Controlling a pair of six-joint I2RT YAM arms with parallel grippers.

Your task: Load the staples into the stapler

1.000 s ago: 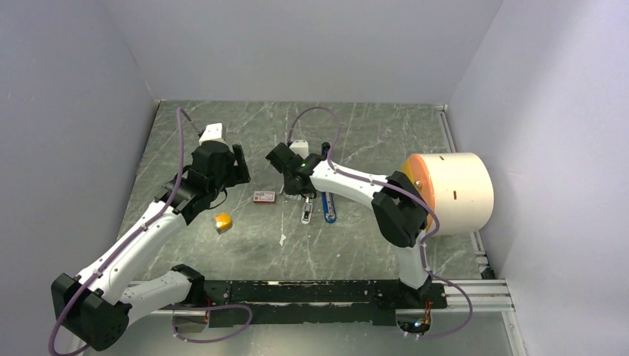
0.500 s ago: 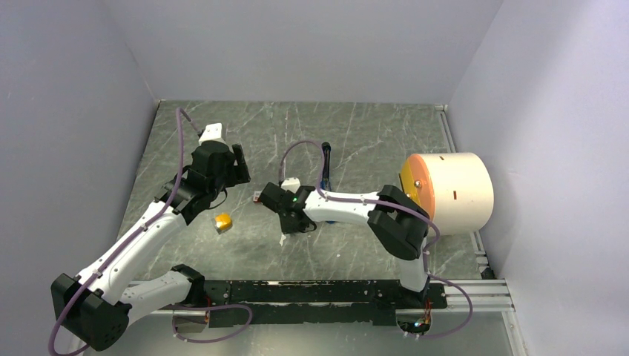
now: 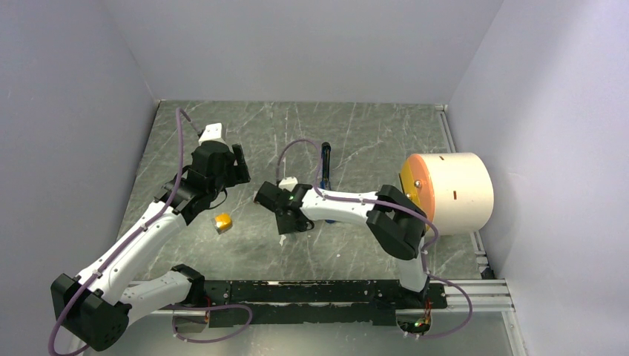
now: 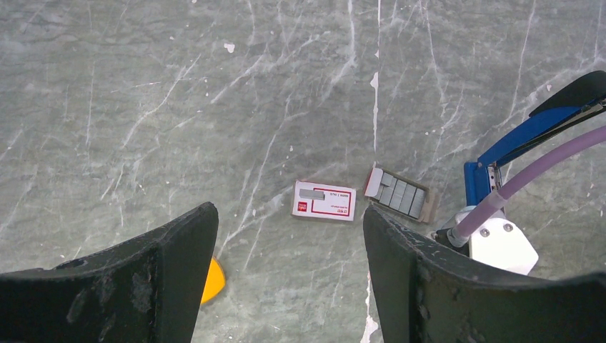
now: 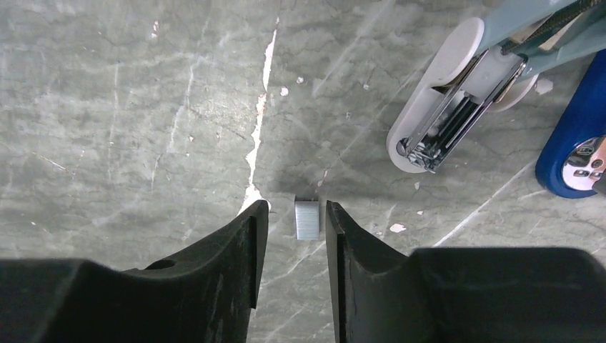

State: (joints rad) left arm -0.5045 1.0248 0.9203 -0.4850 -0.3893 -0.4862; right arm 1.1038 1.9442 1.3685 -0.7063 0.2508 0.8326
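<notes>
No wording, number or brand can be read in any view. The only printed thing is the small red-and-white cardboard box (image 4: 324,201), lying flat on the desk (image 4: 143,107) a little below the centre of the left wrist view. Its white face has a red border, a grey patch towards its upper left, a small red mark at its left end and a thin line of dark print, all too small to make out.
</notes>
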